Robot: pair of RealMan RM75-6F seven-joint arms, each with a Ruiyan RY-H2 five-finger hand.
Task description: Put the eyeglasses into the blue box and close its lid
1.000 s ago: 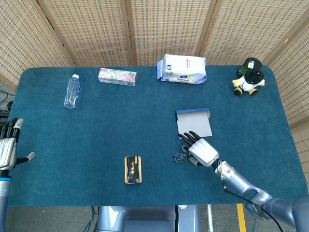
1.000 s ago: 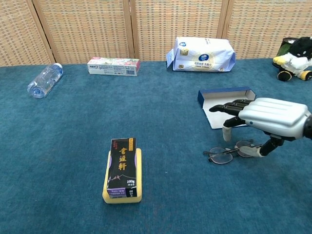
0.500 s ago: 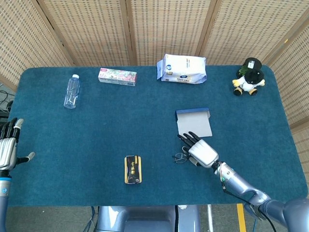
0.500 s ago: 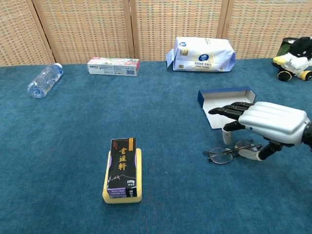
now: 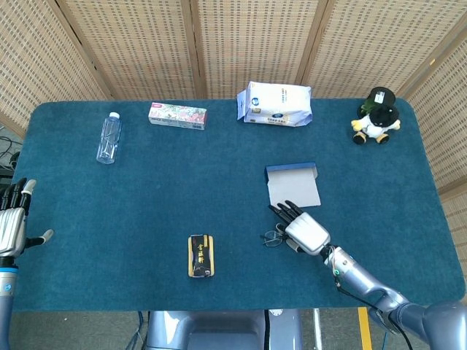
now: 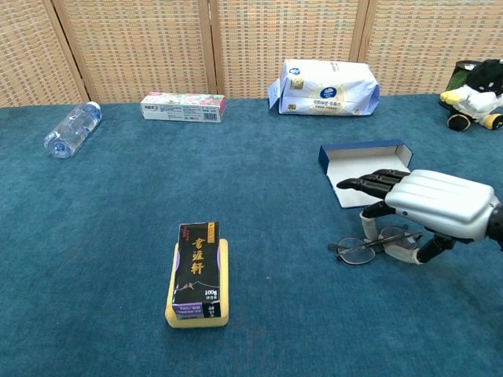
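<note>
Chest view: black carton (image 6: 195, 271), gold characters.

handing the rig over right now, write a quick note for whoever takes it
Right hand: low over the eyeglasses, thumb and a finger down around the frame; no firm hold visible, glasses lie on the table.
Left hand: open at the table's left edge, holding nothing.
Blue box: open and empty, just beyond the glasses.
Done: nothing yet.
Left: grip the glasses, lift them into the box, close its lid.
</note>
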